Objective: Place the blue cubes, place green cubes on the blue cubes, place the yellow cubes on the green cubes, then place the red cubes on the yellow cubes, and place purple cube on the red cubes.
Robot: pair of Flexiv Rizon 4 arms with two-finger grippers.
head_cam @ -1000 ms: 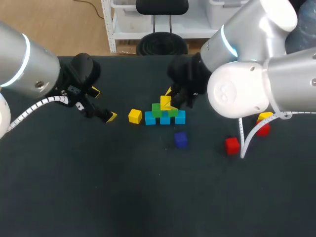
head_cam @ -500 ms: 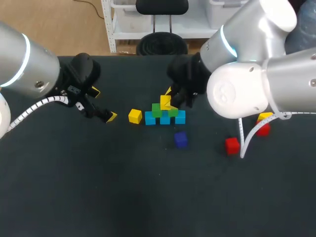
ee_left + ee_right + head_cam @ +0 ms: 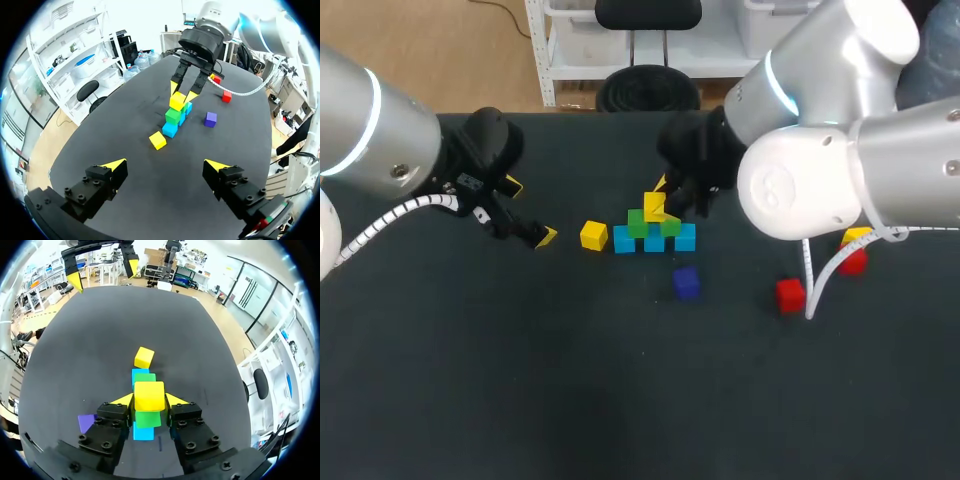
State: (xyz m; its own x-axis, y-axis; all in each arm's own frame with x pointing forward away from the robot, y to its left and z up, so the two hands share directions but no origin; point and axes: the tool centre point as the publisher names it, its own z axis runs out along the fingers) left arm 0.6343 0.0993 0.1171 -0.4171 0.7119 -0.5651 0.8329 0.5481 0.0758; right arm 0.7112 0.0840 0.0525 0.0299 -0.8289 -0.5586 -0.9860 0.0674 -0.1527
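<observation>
Three blue cubes (image 3: 655, 243) stand in a row mid-table, with two green cubes (image 3: 637, 224) on top of them. My right gripper (image 3: 657, 205) is shut on a yellow cube (image 3: 655, 207) held over the green ones; whether it touches them I cannot tell. The right wrist view shows that yellow cube (image 3: 149, 396) between the fingers, with a green cube (image 3: 148, 418) and a blue cube (image 3: 143, 432) under it. A loose yellow cube (image 3: 593, 235) lies left of the row. The purple cube (image 3: 686, 282) sits in front. My left gripper (image 3: 530, 211) hangs open and empty at the left.
Two red cubes (image 3: 790, 294) (image 3: 853, 263) lie at the right under my right arm, with another yellow cube (image 3: 858, 236) just behind the farther one. From the left wrist view, the stack (image 3: 173, 116) and purple cube (image 3: 210, 119) are well ahead of the fingers.
</observation>
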